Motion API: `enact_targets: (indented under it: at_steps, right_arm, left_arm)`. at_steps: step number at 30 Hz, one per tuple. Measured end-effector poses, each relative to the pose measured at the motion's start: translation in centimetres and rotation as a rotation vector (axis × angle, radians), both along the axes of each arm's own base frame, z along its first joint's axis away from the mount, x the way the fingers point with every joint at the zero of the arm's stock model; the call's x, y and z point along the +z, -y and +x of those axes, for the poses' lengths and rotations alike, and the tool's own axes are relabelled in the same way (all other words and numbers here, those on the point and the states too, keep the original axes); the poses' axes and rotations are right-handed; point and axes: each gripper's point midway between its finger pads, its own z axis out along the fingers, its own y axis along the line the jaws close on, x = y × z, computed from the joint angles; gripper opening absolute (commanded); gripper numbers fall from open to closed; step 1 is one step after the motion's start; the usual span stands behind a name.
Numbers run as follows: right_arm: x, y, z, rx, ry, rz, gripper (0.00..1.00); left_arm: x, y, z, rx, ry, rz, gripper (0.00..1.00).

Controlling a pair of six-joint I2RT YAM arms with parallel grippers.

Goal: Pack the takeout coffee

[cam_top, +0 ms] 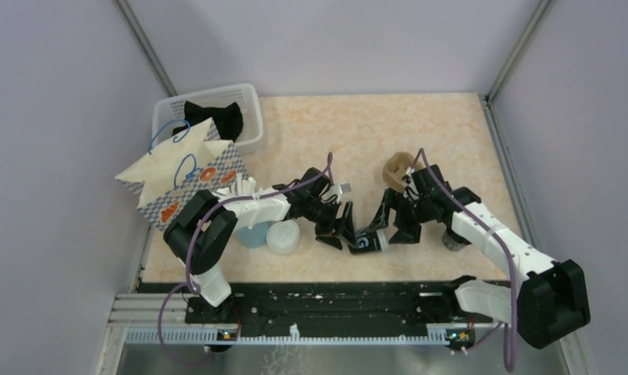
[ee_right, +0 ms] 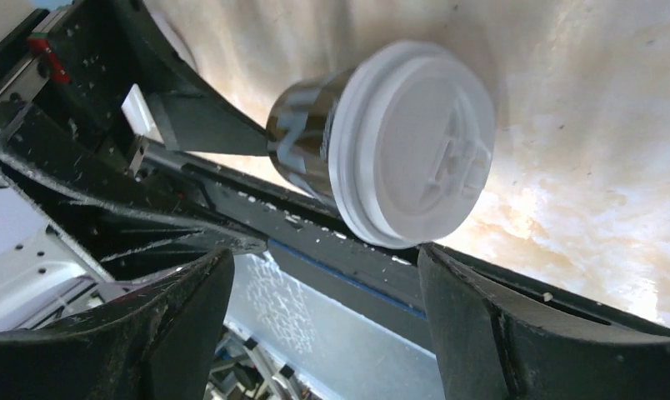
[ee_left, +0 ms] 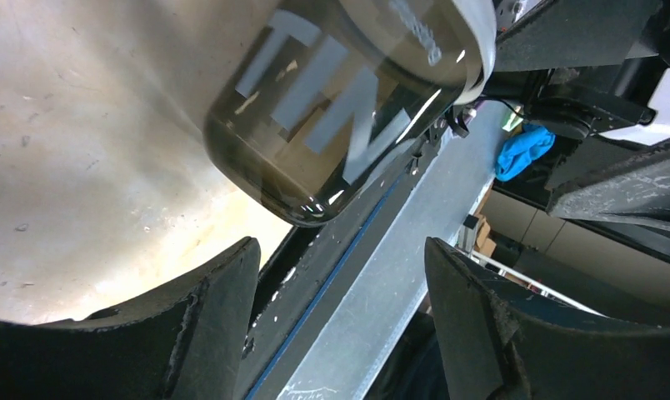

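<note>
Two arms rise from the black rail [cam_top: 319, 308] at the near edge of the table [cam_top: 358, 133]. The left arm [cam_top: 209, 234] folds up from its base and stretches rightward and low. The right arm [cam_top: 498, 242] bends up and stretches leftward, so the two wrists meet nose to nose near the middle of the front edge.

The left gripper [cam_top: 344, 230] [ee_left: 340, 250] has its jaws spread wide and grips nothing. The right gripper [cam_top: 389, 226] [ee_right: 325, 254] is also spread wide and grips nothing.

One coffee cup [cam_top: 365, 241] [ee_left: 340, 108] [ee_right: 315, 133] lies on its side between them, about a cup's width back from the table's front edge. Its dark base faces the left wrist camera and sits beyond the fingertips. Its greyish-white lid [ee_right: 415, 142] faces the right wrist camera, just past those fingertips. In the right wrist view a finger of the left gripper reaches the cup's side, though I cannot tell whether it touches.

Under the left arm stand one light blue cup [cam_top: 252, 234] and one round whitish disc [cam_top: 283, 237] just beside it. A bunch of white straws [cam_top: 244, 187] shows above the arm. Left of these stands one patterned paper bag [cam_top: 186, 180] with blue handles. Behind the right gripper lies one brown ring [cam_top: 397, 168].

Farthest back, in the left corner, sits one white basket [cam_top: 248, 101] holding something black.
</note>
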Motion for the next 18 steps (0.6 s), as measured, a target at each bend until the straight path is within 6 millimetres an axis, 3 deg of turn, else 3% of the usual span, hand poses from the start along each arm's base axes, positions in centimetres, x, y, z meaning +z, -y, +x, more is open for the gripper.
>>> enact_targets:
  at_steps: [4, 7, 12, 18]
  right_arm:
    - [-0.1, -0.6, -0.6, 0.014, 0.005, 0.056, 0.76]
    - [-0.1, -1.1, 0.1, 0.025, 0.023, 0.075, 0.76]
    - [-0.6, -1.0, 1.2, 0.05, 0.026, 0.024, 0.77]
    - [1.3, 0.1, 3.5, 0.05, 0.125, -0.039, 0.78]
  left_arm:
    - [-0.3, -0.1, -0.5, -0.005, -0.016, -0.003, 0.7]
    - [-0.7, 0.2, -0.3, -0.005, -0.021, -0.011, 0.67]
    - [-1.5, 0.2, 0.2, 0.007, -0.024, 0.005, 0.68]
    - [-1.4, 0.0, 1.4, 0.038, -0.004, 0.008, 0.73]
